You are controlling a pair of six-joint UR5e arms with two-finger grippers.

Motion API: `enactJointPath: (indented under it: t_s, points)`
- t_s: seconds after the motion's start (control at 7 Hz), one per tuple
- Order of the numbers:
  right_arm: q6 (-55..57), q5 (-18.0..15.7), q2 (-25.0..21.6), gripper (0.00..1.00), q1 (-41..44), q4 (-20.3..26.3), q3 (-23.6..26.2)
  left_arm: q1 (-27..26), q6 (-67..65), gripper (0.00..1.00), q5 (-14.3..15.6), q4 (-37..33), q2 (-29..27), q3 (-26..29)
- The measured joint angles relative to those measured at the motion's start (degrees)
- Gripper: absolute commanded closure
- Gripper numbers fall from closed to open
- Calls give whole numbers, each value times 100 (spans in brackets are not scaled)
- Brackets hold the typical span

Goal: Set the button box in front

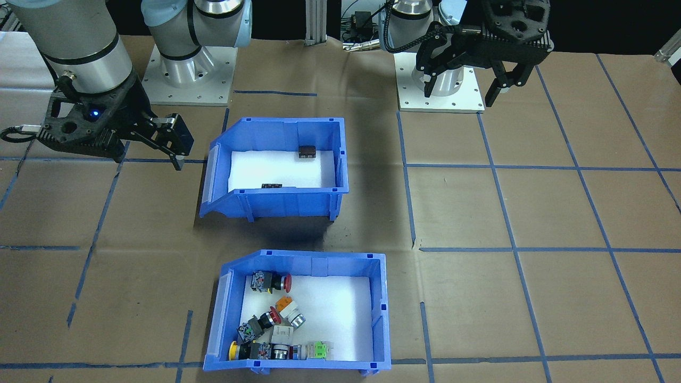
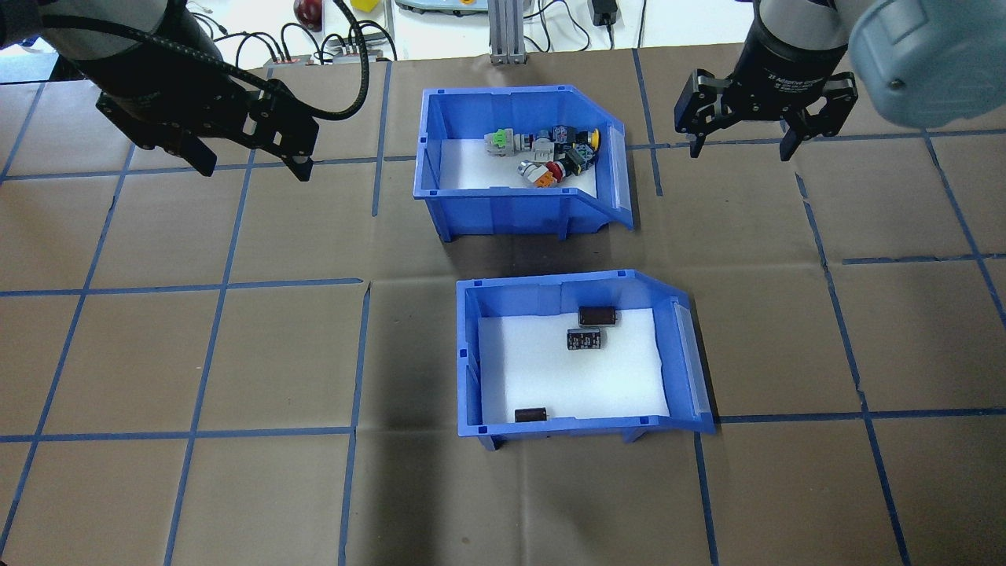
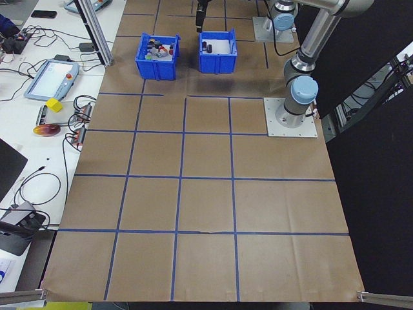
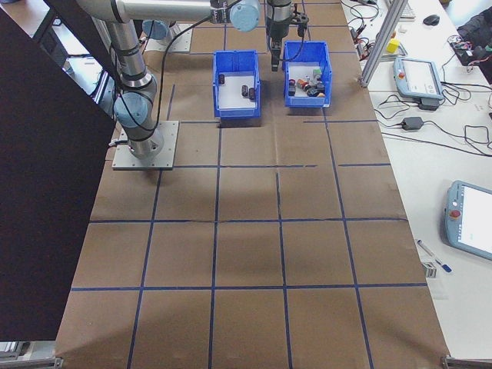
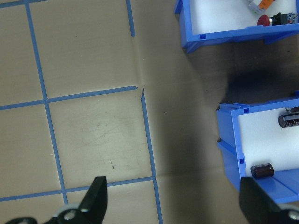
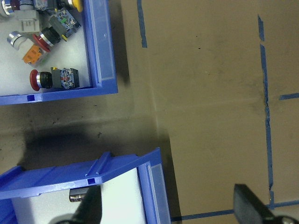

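Button box: I see the button box on the far side of the worktop, its push-button switches heaped toward its right end.
Second bin: the blue bin with black cylinders sits nearer the robot, close by but apart.
Left claw: my left claw hovers left of the button box, fingers apart, holding nothing.
Right claw: my right claw hovers right of it, fingers apart, empty.
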Motion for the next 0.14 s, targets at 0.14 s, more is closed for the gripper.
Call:
enactJointPath:
  t_s: [0.14]
  points:
    - [0, -1, 3, 0, 0, -6, 2, 7, -16, 1, -16, 2, -5, 3]
